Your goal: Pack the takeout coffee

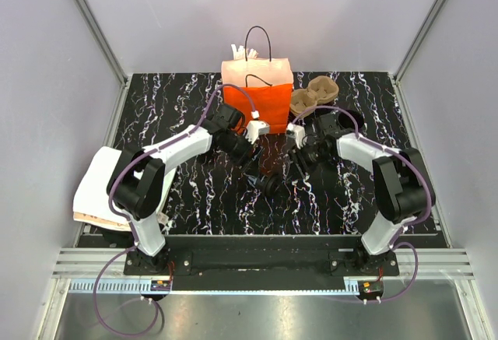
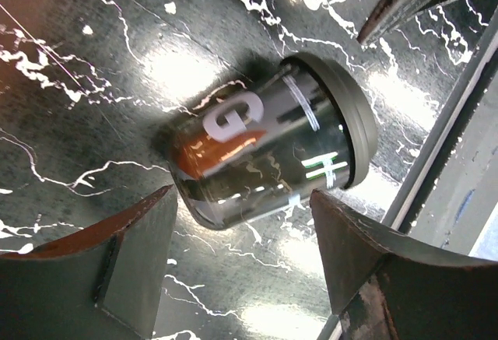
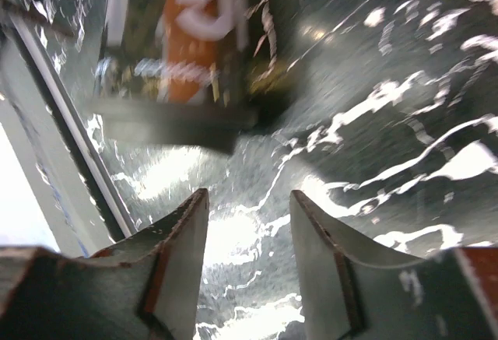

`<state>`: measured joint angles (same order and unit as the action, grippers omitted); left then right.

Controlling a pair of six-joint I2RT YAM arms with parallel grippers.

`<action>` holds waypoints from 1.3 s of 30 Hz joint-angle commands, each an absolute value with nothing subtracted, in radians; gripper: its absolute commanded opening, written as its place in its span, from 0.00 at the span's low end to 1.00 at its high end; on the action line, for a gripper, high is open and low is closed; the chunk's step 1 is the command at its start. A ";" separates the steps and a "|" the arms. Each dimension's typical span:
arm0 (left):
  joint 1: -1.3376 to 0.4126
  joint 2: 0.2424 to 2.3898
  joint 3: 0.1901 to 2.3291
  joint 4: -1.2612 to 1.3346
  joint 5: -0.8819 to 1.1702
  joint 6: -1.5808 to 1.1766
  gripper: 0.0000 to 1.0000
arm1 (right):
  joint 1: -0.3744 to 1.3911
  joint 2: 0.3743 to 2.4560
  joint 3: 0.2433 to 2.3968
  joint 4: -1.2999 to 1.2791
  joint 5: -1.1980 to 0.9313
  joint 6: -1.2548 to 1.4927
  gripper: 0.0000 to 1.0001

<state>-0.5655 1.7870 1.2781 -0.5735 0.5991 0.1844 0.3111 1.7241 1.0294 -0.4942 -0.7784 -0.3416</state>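
The coffee cup (image 2: 268, 141) lies sideways at the tips of the spread left gripper (image 2: 243, 223). The right gripper (image 3: 249, 200) is spread and empty; its blurry view shows the cup, partly cut off.

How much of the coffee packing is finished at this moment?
Done: nothing packed; the coffee cup lies on its side on the table, outside the orange bag. In hand: the open left gripper is near it, not closed. Remaining: grasp it, lift it into the bag.

L arm (image 1: 184, 144) + R arm (image 1: 358, 152) bent inward; L hand (image 2: 241, 200) wide open, R hand (image 3: 249, 196) part open
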 commanded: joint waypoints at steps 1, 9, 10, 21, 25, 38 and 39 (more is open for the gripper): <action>-0.560 1.767 1.305 -0.575 0.669 0.209 0.73 | 0.368 1.592 0.965 -0.485 -0.704 -0.457 0.54; -0.560 1.807 1.338 -0.561 0.713 0.201 0.73 | 0.442 1.554 0.937 -0.367 -0.561 -0.427 0.59; -0.560 1.810 1.339 -0.561 0.713 0.201 0.73 | 0.440 1.565 0.955 -0.367 -0.581 -0.401 0.58; -0.549 1.792 1.397 -0.574 0.680 0.224 0.76 | 0.460 1.623 1.000 -0.324 -0.574 -0.327 0.58; -0.532 1.781 1.405 -0.604 0.667 0.256 0.78 | 0.459 1.673 1.049 -0.331 -0.580 -0.301 0.58; -0.506 1.709 1.210 -0.592 0.566 0.414 0.79 | 0.460 1.818 1.195 -0.348 -0.644 -0.195 0.58; -0.506 1.704 1.197 -0.578 0.560 0.417 0.79 | 0.462 1.841 1.213 -0.354 -0.647 -0.189 0.58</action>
<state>-0.5117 1.7672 1.2285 -0.6212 0.5976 0.3611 0.4526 1.7889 1.1419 -0.3626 -0.6121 -0.2371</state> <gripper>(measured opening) 0.787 0.580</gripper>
